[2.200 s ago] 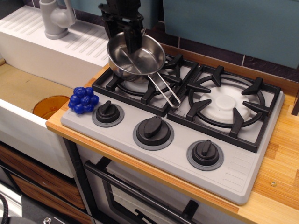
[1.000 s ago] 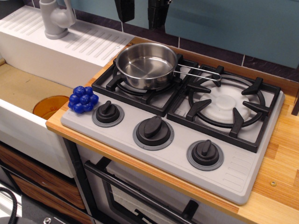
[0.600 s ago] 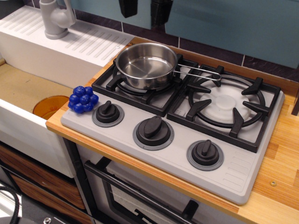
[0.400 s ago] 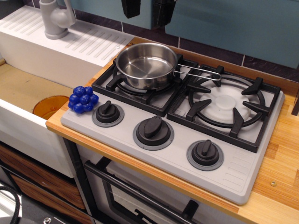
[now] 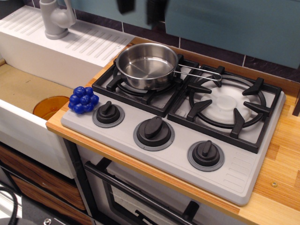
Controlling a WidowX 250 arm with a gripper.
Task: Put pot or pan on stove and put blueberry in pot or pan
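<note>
The shiny steel pan (image 5: 147,64) stands upright on the left burner grate of the grey stove (image 5: 178,140), its wire handle (image 5: 199,73) pointing right over the grates. The pan is empty. The blueberry cluster (image 5: 84,100) lies on the stove's front left corner, beside the left knob (image 5: 108,113). My gripper (image 5: 139,9) hangs at the top edge of the view, above and behind the pan. Its two black fingers are blurred, apart and hold nothing.
A white sink unit with a grey tap (image 5: 56,18) stands at the left. An orange round dish (image 5: 49,107) lies in the sink basin. The right burner (image 5: 228,102) is bare. The wooden counter (image 5: 281,154) runs along the right.
Since 2.2 s ago the pan was set down on the left burner and let go, its handle now pointing right. The gripper rose and has shifted slightly right.
</note>
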